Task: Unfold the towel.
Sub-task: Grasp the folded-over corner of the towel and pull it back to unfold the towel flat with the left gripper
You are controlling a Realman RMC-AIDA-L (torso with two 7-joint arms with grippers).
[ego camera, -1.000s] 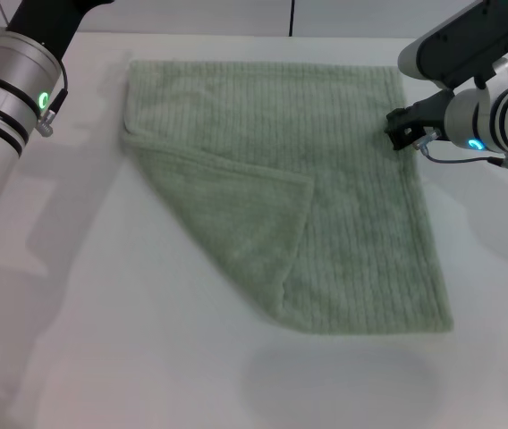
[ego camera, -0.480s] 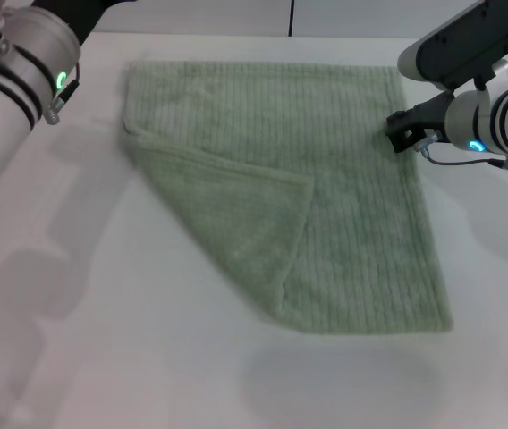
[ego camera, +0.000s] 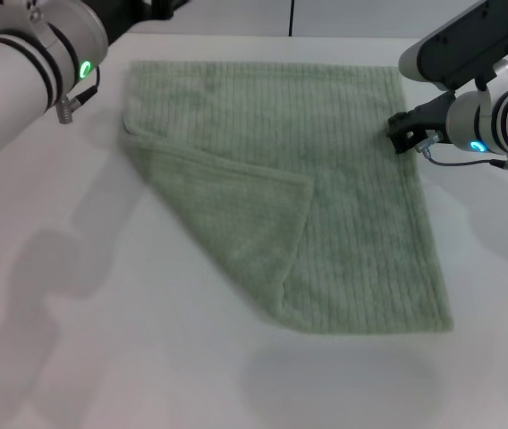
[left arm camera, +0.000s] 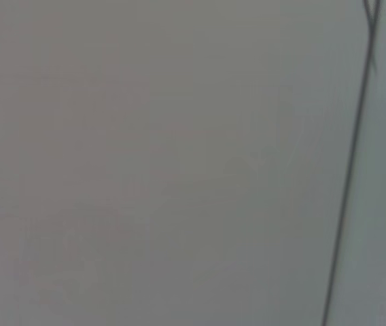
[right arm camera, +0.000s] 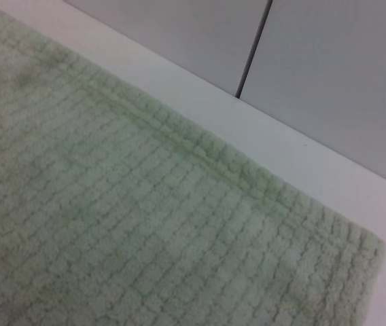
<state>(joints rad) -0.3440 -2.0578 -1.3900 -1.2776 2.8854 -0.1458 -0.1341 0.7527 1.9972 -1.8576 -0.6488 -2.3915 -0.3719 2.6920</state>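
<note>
Towel (ego camera: 325, 179) unchanged; left arm (ego camera: 30, 54) swung farther back.

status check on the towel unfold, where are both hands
Left hand up at far left corner, off the towel. Right hand at towel's right edge. Near-left corner folded over onto the middle. Nothing in the way.

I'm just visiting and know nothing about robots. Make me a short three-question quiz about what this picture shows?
1. True or false: the towel lies fully flat, with no part folded.
2. Which gripper is beside the towel's edge?
A. left gripper
B. right gripper
3. Fill in: the folded flap covers the towel's near-____ part.

Key
1. False: one corner is folded over.
2. B. The left arm is raised at the far left.
3. Left.
</note>
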